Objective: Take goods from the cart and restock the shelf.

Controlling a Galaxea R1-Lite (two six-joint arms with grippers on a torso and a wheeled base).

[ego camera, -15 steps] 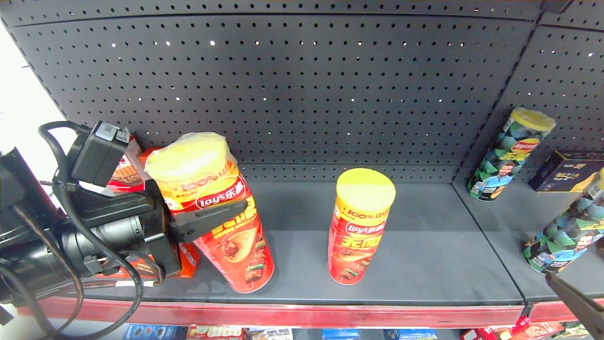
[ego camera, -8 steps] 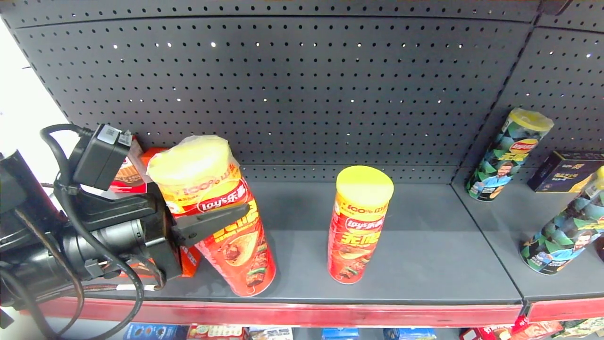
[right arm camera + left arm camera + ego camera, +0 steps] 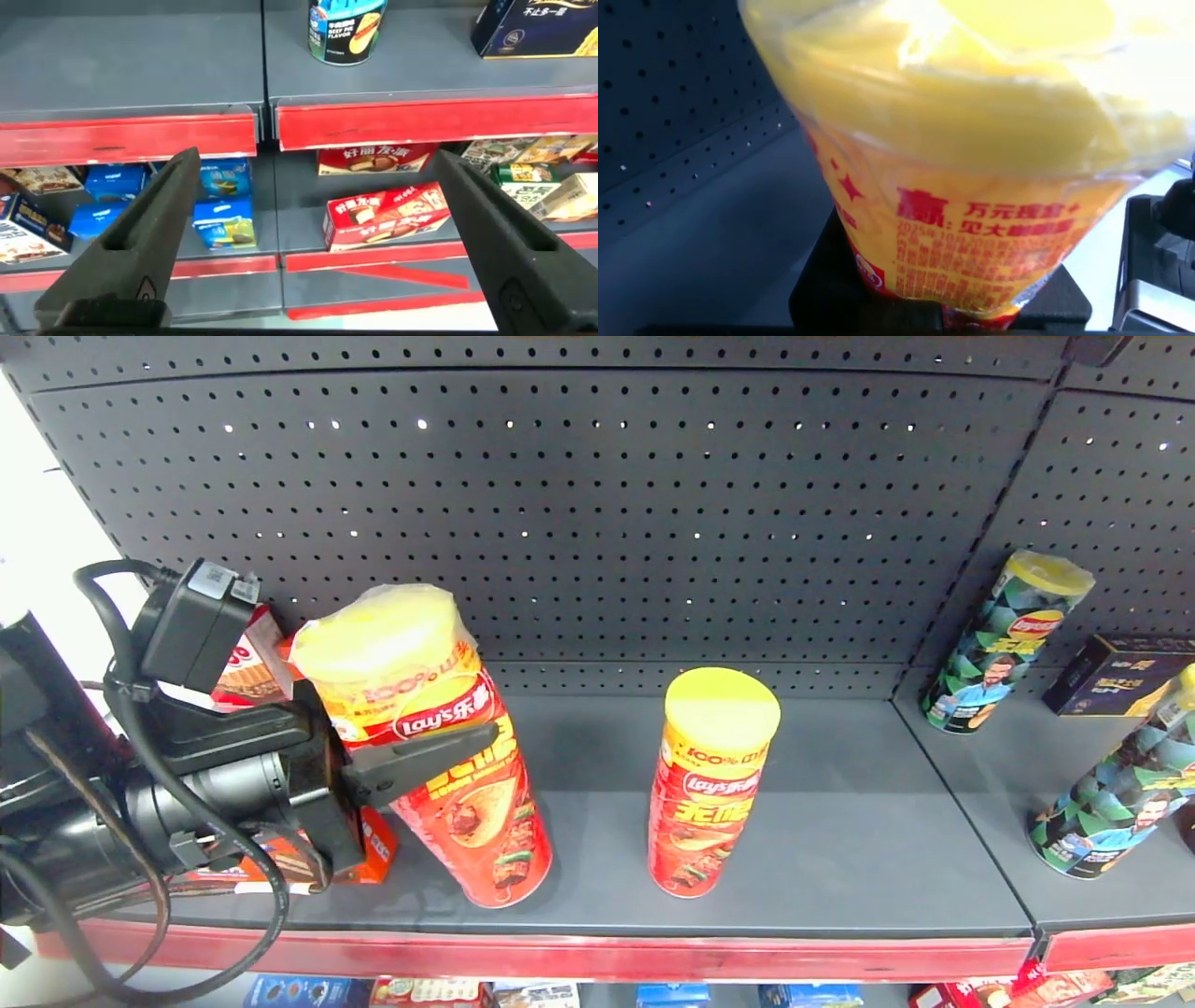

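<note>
Lifted slightly since a moment ago, our left gripper clamps a red chip can, tilted at the shelf front; our right gripper gapes wide.

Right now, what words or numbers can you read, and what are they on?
Left red can: a logo, a percent figure, big yellow characters; readable, but I don't read print aloud.
Middle red can: the same.
Back green can: a logo; the rest too small.
Dark box: gold print, too small.
</note>
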